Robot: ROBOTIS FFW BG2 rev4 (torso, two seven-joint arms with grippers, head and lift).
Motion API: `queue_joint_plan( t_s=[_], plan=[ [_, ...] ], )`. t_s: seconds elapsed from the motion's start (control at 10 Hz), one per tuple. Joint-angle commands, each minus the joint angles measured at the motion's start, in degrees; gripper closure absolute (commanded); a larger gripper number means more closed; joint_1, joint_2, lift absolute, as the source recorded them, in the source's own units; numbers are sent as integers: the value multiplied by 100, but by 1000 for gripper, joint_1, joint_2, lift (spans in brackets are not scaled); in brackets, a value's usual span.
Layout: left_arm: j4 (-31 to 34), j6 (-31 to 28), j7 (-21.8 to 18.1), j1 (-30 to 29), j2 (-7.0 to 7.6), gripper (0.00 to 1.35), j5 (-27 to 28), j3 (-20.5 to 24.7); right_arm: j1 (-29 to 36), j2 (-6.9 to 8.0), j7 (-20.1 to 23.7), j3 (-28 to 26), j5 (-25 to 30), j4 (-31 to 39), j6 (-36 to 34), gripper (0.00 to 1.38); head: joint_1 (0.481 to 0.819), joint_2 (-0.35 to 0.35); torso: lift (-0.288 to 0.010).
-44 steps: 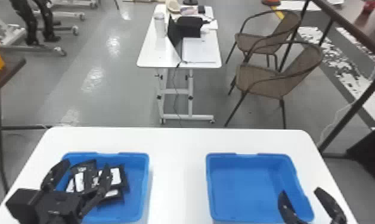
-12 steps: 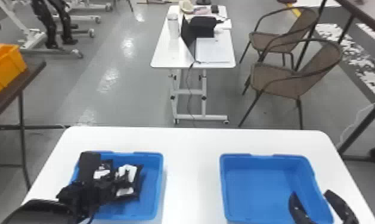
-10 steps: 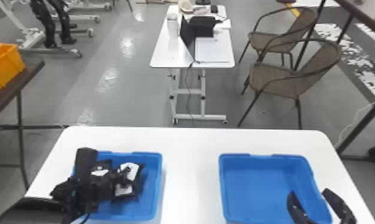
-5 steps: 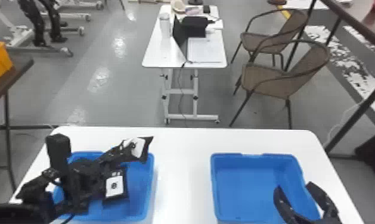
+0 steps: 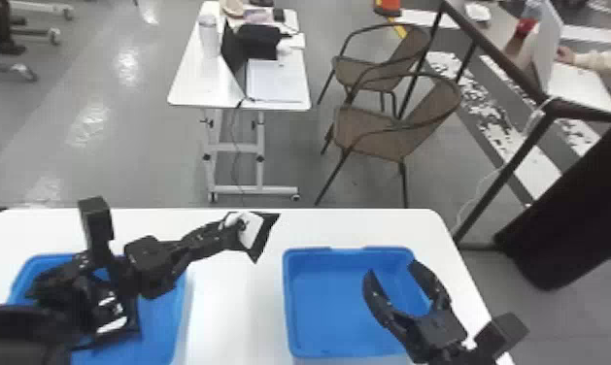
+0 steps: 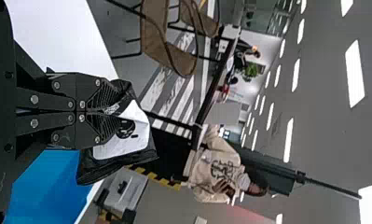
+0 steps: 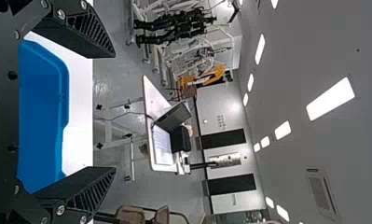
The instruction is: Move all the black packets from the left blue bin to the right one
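Note:
My left gripper is shut on a black packet with a white label, held above the table between the bins. In the left wrist view the gripper pinches the edge of that packet. More black packets lie in the left blue bin, partly hidden by the left arm. The right blue bin has a bare floor in view. Over its right part my right gripper stands open; in the right wrist view the gripper has nothing between its fingers.
The white table carries both bins, with a strip of tabletop between them. Beyond its far edge stand a smaller white table and brown chairs. A dark-framed table is at the far right.
The left gripper has risen out of the left bin and moved right with a packet, past that bin's right rim. The head view has shifted; the right gripper stays over the right bin.

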State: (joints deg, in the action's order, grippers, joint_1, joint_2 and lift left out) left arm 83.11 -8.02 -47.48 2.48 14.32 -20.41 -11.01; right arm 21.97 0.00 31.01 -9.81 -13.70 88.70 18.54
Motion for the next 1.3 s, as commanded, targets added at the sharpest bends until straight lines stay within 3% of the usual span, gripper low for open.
queue_joint_plan(
  t_s=[0.0,0.1,0.4,0.5,0.8,1.0,1.1,1.2],
  plan=[
    [-612,107,-112,508,-17,1154,-33,-525,-228,5,19,181,-116,-80,0,157,695,-191,0],
    [-1007,292,-112,789,-114,1154,-25,-780,-333,5,28,392,-283,-89,-79,160,695,-202,0],
    [-1710,503,-332,1220,-641,1154,353,-842,-738,5,309,1086,-766,-204,-457,160,695,-183,0],
    [-1886,556,-341,1308,-720,1154,353,-912,-773,5,459,1121,-819,-168,-545,160,695,-166,0],
    [-1974,608,-341,1370,-764,1154,257,-974,-861,5,661,1148,-801,-124,-888,160,695,-156,0],
    [-1974,591,-341,1405,-773,1154,-42,-1176,-1160,5,670,1148,-854,-669,-976,203,695,-152,0],
    [-1974,547,-341,1387,-782,1154,-121,-1211,-1300,5,670,1130,-775,-810,-976,344,695,-155,0],
    [-1974,529,-341,1361,-782,1154,-200,-1211,-1432,5,670,1051,-819,-986,-976,725,695,-162,0]
  ],
)
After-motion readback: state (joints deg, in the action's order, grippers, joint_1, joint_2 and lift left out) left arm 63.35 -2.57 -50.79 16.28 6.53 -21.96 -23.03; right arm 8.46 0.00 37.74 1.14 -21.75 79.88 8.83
